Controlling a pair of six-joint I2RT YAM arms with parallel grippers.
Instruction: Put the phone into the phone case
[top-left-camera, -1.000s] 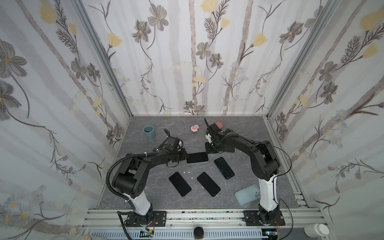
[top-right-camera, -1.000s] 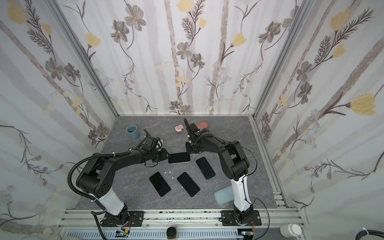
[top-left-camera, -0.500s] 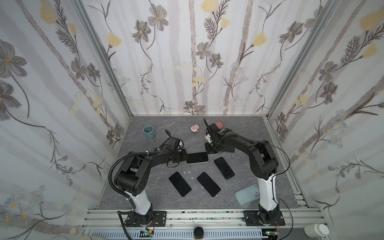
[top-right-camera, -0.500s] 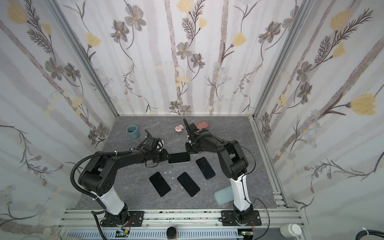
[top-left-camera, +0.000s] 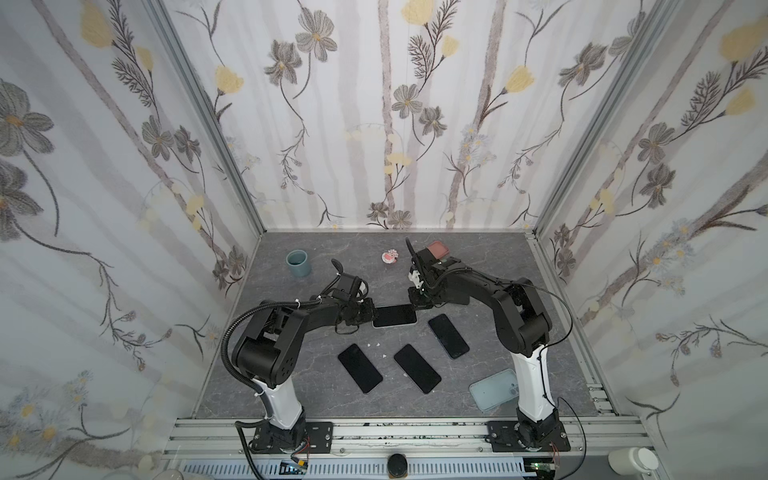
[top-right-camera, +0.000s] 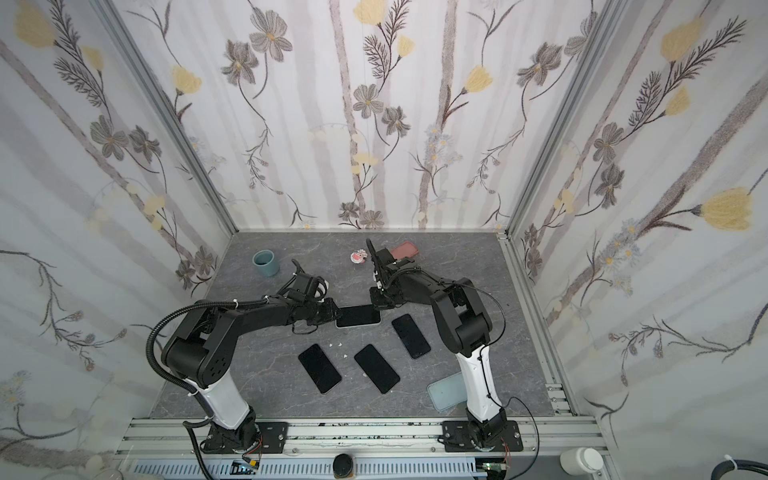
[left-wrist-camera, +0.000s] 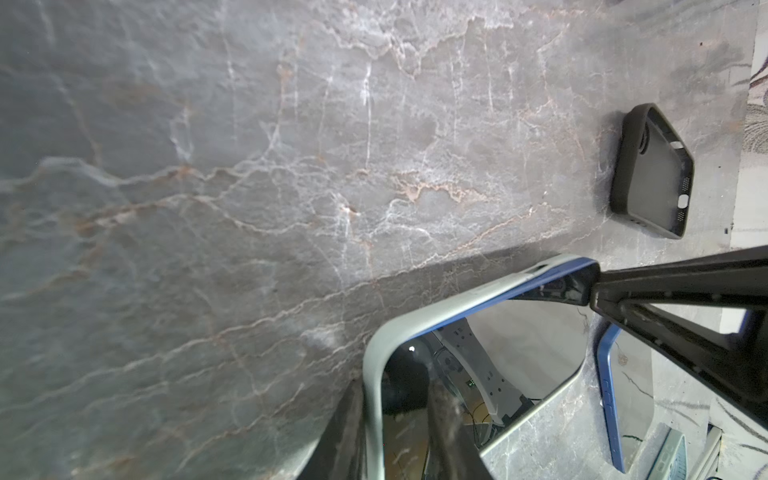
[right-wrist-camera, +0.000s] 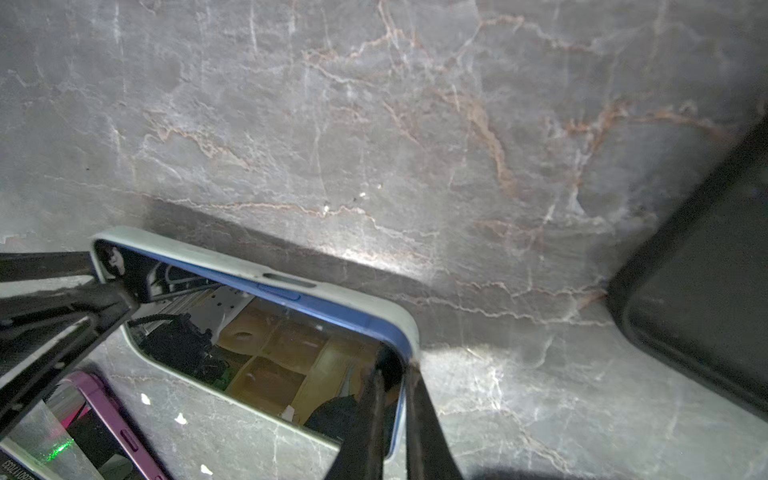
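A blue-edged phone (top-left-camera: 395, 316) (top-right-camera: 358, 316) with a dark, reflecting screen lies partly inside a pale grey-green phone case (left-wrist-camera: 374, 365) (right-wrist-camera: 249, 259) at mid-table. Its blue edge (right-wrist-camera: 332, 309) still shows above the case rim on one long side. My left gripper (top-left-camera: 368, 313) (top-right-camera: 332, 315) (left-wrist-camera: 395, 440) is shut on the left end, with one finger outside the case rim and the other on the screen. My right gripper (top-left-camera: 417, 303) (top-right-camera: 379, 305) (right-wrist-camera: 392, 415) is shut on the far right corner, its fingers pinching the phone's edge and the case.
Three black phones (top-left-camera: 360, 368) (top-left-camera: 417, 368) (top-left-camera: 449, 336) lie in front of the held one. A pale blue case (top-left-camera: 494, 390) lies by the right arm's base. At the back are a blue-grey cup (top-left-camera: 298, 263), a small pink item (top-left-camera: 390, 257) and a pink case (top-left-camera: 438, 249).
The right jaws have closed down on the phone's corner. Both arms and the phone have stayed almost in place.
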